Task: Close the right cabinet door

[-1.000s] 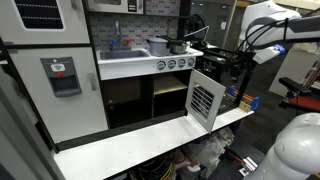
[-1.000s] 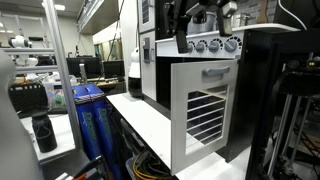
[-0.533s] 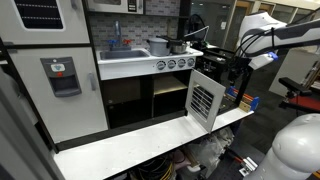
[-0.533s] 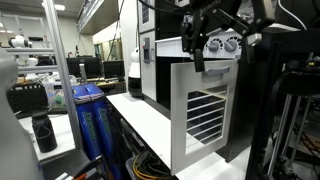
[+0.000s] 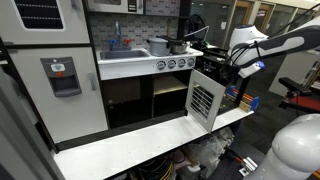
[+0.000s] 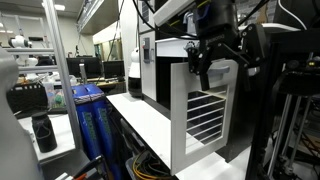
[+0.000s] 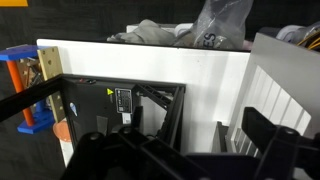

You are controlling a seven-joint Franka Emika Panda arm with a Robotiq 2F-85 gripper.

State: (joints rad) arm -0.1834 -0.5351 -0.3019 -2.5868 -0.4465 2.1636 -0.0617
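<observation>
The arm reaches in bent downward, its gripper [image 6: 219, 70] close by the top edge of the right cabinet door [image 6: 203, 118], fingers spread and holding nothing. The door stands swung open from the play kitchen [image 5: 150, 65], over a white tabletop [image 5: 120, 150] in a cluttered lab.

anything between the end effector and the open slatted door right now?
Nothing shows there. In an exterior view the end effector hangs beside the upper edge of the slatted door, with only bare air between.
</observation>
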